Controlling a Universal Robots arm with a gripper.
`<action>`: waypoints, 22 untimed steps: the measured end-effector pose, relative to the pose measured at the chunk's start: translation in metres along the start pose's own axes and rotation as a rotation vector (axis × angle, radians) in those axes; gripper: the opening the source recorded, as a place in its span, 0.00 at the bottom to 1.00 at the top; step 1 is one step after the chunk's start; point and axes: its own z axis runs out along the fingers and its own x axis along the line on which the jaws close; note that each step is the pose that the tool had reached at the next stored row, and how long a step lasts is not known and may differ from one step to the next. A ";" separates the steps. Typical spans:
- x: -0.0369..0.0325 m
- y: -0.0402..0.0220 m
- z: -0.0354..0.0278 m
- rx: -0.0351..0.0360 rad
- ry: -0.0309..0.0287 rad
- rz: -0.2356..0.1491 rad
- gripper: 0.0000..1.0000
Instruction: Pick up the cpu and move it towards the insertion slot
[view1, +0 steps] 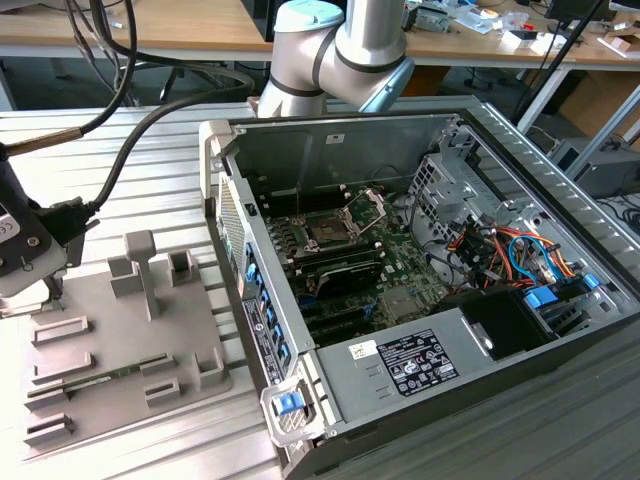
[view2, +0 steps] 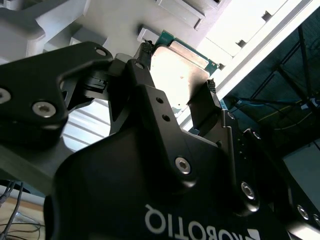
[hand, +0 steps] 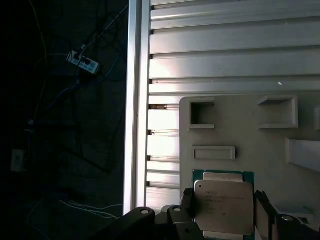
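In the exterior view the tool (view1: 22, 285) hangs over a grey plastic tray (view1: 120, 335) on the ribbed metal bench (view1: 150, 130). It is well apart from the slot (view1: 335, 225), a dark square in a silver frame inside the open case (view1: 420, 300). In the second wrist view black fingers (view2: 145, 52) clamp two opposite edges of the cpu (view2: 180, 77), a thin square with a bright silvery lid. In the first wrist view the cpu (hand: 222, 210) shows a green rim and sits over the tray (hand: 240, 130).

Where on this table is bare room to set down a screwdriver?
Bare table slats lie at the exterior view's lower right, beside the case, and beyond the tray, where a cable crosses. The case's inside and the tray are crowded.
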 end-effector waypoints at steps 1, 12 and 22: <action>0.0000 0.0000 -0.0003 0.0001 0.0001 0.000 0.55; 0.0000 0.0001 -0.0032 0.0000 0.0000 0.000 0.55; 0.0000 0.0002 -0.0054 0.0001 0.0001 0.000 0.55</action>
